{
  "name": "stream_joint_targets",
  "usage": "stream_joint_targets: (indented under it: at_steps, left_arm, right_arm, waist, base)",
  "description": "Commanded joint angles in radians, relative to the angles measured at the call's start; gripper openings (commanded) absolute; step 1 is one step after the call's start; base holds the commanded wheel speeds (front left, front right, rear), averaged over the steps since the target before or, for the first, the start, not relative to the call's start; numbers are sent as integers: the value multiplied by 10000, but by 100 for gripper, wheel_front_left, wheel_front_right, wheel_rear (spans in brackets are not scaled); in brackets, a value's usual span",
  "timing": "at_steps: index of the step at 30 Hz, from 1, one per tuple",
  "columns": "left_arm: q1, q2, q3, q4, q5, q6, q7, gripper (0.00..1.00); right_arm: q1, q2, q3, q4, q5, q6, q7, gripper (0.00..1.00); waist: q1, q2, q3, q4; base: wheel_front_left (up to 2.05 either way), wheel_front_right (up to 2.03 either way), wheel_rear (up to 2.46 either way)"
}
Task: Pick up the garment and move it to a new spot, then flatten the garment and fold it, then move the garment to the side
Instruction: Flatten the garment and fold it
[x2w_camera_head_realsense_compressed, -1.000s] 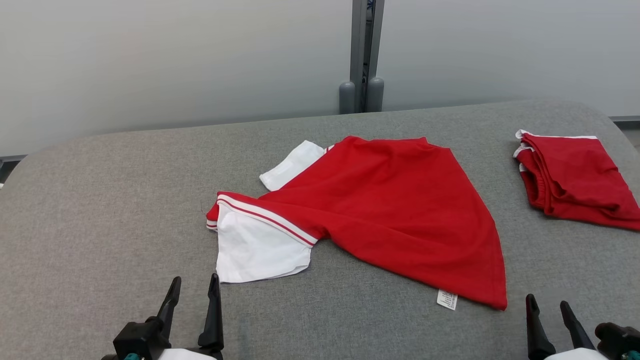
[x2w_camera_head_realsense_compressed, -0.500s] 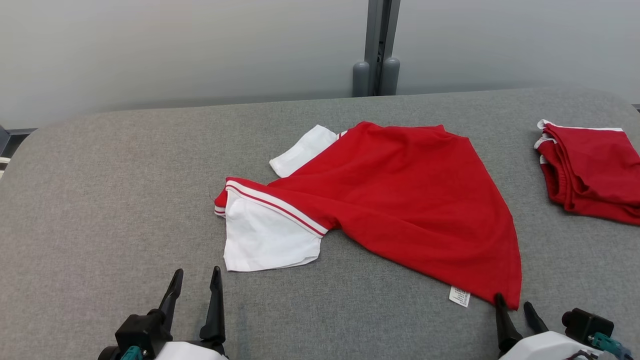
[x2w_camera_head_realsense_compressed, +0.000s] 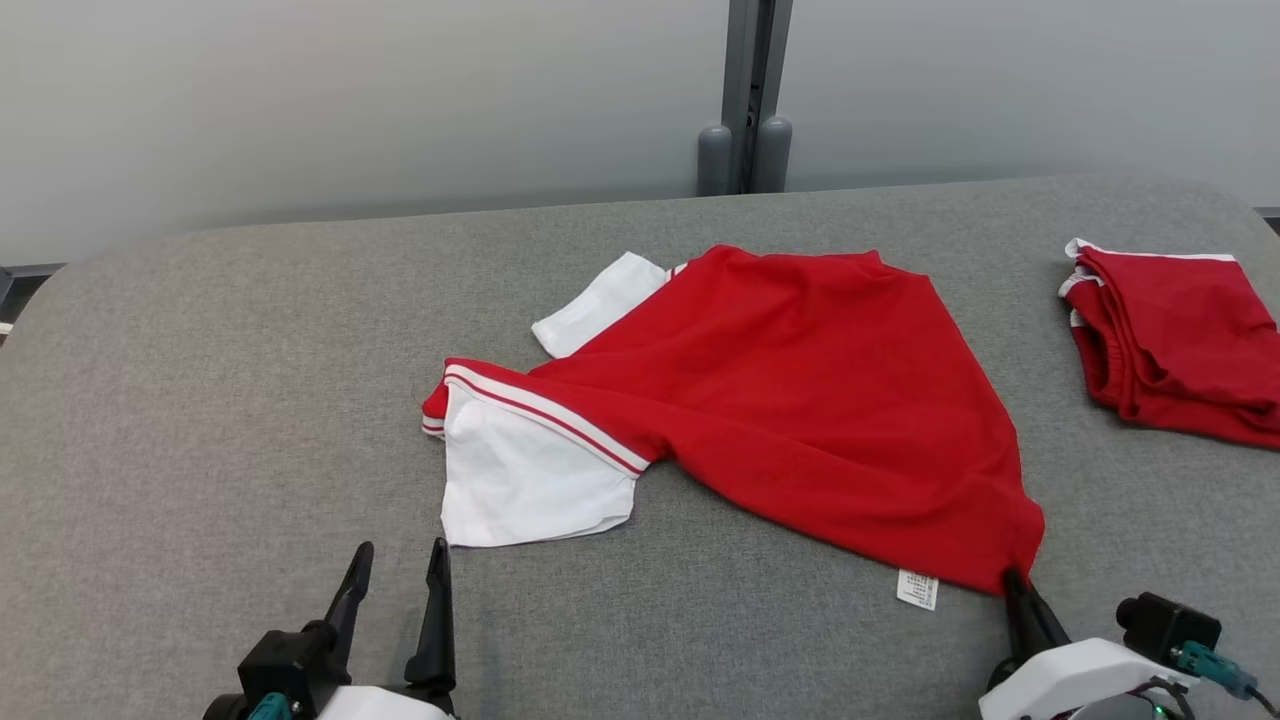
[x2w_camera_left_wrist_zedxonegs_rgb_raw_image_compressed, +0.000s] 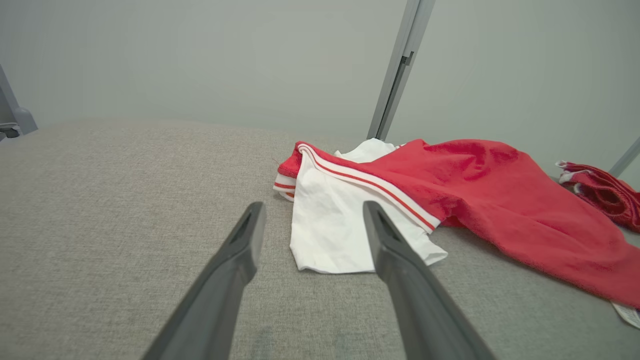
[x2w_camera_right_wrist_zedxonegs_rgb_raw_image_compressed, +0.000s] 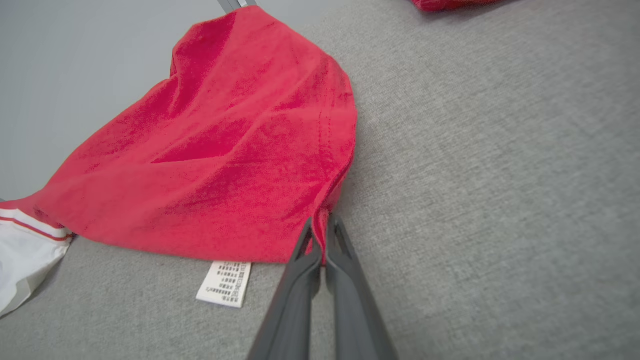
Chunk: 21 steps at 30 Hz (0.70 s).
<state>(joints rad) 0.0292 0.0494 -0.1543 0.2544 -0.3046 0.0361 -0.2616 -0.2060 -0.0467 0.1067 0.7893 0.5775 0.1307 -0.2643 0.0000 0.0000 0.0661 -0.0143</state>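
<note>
Since right gripper reached in and closed within last second, jaws now clamp shirt hem corner, 5 o'clock of cloth. Left gripper jaws apart, empty, near sleeve at 7 o'clock. Shirt crumpled mid-table; pick-up looks begun, lift likely next.

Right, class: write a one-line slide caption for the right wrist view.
Right gripper shut on a corner of the red garment, care label alongside, on the grey padded surface.
</note>
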Motion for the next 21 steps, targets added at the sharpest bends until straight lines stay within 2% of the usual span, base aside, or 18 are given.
stream_joint_targets:
  at_steps: [1,6,9,14,21]
  left_arm:
    - [-139,31,-51,91,33,-102,-47,100]
    - [-377,32,-389,759,-755,-343,112,100]
    - [-624,35,-549,1178,-1069,-331,372,100]
    - [-1628,38,-808,2529,-1565,-58,1186,100]
    - [-2786,85,-659,4080,-1536,524,1555,100]
  right_arm:
    - [28,-77,-186,-249,25,3,1,0]
    - [294,-76,-910,-971,-573,3,0,0]
    - [370,-69,-1131,-1236,-834,3,2,0]
    - [522,-73,-1173,-1659,-1139,3,0,0]
    - [507,-73,-749,-1904,-946,3,1,0]
  waist:
    - [0,0,-43,-78]
    - [0,0,-147,-272]
    - [0,0,-170,-360]
    - [0,0,-122,-614]
    - [0,0,118,-880]
  base:
    - [0,0,0]
    - [0,0,0]
    - [0,0,0]
    - [0,0,0]
    - [0,0,0]
